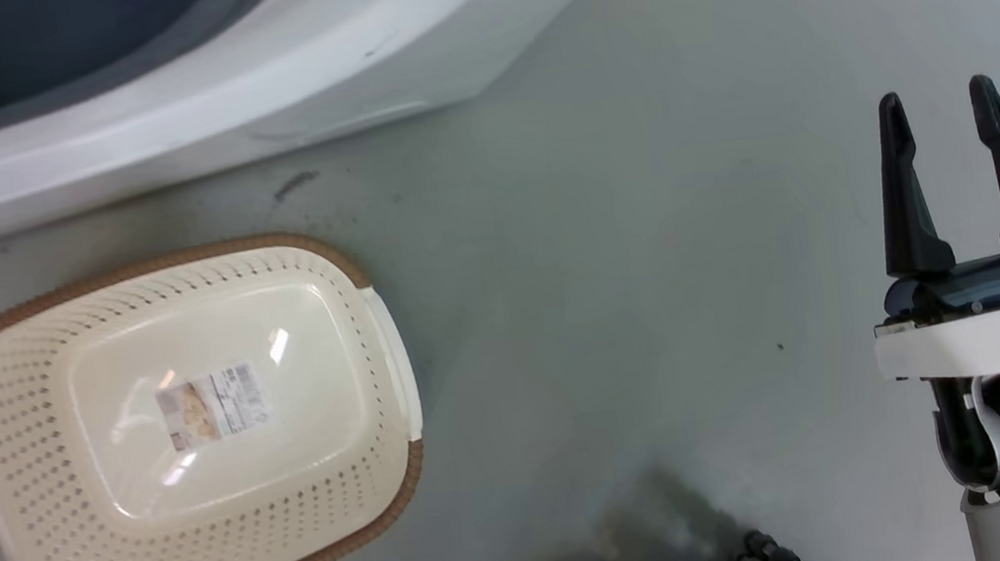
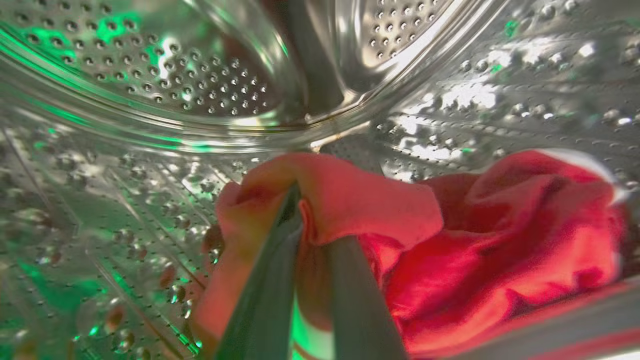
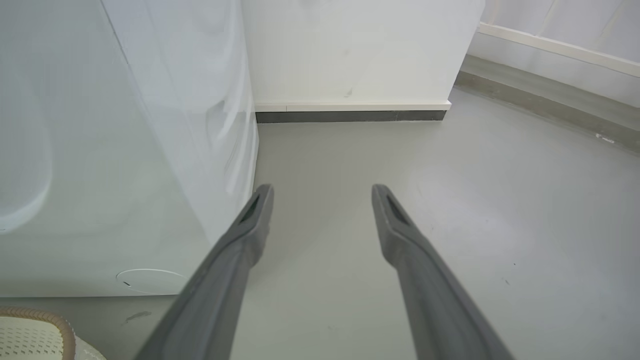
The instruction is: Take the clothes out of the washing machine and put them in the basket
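Right now the job is grabbing. The left tool [image 2: 316, 220] is deep in the shiny drum [image 2: 175, 75] of the washer [image 1: 255, 74]. Its two fingers are pressed close together on a fold of the red clothes [image 2: 500, 240]. The fold pokes up over the finger tips, so I think the pinch is good. More red cloth lies in a heap just beside the fingers, low on the drum wall. I cannot tell if it is the same piece.

Next, I think the arm must pull back out through the round hole with the pinch tight. Then it must carry the cloth over the basket [image 1: 154, 261] and let go. The cloth could drag or catch on the way out.

The basket sits on the floor [image 1: 646, 256] just in front of the washer, with nothing in it.

The right tool [image 1: 936, 97] hangs above the floor, well apart from the basket. Its fingers are spread and hold nothing.
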Controlling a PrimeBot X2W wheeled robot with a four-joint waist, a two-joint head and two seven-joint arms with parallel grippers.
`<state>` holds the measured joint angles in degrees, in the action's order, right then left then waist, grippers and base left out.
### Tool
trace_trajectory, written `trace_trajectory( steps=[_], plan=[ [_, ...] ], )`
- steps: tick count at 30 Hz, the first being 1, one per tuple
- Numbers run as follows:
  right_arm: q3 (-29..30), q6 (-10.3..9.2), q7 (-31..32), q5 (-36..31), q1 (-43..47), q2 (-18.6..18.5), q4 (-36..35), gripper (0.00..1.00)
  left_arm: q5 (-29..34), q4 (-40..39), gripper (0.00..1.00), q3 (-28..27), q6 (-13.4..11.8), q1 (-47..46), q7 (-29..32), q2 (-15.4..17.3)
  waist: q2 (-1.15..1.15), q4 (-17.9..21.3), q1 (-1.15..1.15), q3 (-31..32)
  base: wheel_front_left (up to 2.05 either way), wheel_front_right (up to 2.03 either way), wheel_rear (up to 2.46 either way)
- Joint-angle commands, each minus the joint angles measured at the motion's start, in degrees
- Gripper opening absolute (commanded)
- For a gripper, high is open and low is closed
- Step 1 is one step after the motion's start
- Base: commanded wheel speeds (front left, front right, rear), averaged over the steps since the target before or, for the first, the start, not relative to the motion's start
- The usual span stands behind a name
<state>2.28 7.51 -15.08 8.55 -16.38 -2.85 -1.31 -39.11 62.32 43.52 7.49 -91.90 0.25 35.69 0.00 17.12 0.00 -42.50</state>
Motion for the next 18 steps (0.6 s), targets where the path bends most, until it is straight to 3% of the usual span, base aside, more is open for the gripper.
trace_trajectory(
  steps=[1,8,12,18],
  plan=[
    [0.46,-0.04,-0.14,-0.56,0.76,-0.07,0.42,1.0,-0.88,0.13,0.0,0.07,-0.07,3.06,-2.14,-0.67,0.0,-2.08,0.0,5.03,0.0,0.0,0.0],
    [1.25,-0.04,-0.14,-3.03,3.17,-0.06,1.41,1.0,-3.78,-0.07,0.0,0.43,-0.07,13.83,-12.17,-3.79,0.0,-4.35,0.0,13.15,0.0,0.0,0.0],
    [1.41,-0.04,-0.14,-4.26,4.89,-0.05,2.12,1.0,-3.92,-1.48,0.0,0.33,-0.08,19.92,-14.98,-5.75,0.0,-5.74,0.0,17.56,0.0,0.0,0.0],
    [1.11,-0.04,-0.14,-6.14,7.5,-0.05,2.72,1.0,-1.61,-12.41,0.0,-4.83,-3.18,30.6,-15.54,-6.91,0.0,-8.04,0.0,23.35,0.0,0.0,0.0]
  ],
)
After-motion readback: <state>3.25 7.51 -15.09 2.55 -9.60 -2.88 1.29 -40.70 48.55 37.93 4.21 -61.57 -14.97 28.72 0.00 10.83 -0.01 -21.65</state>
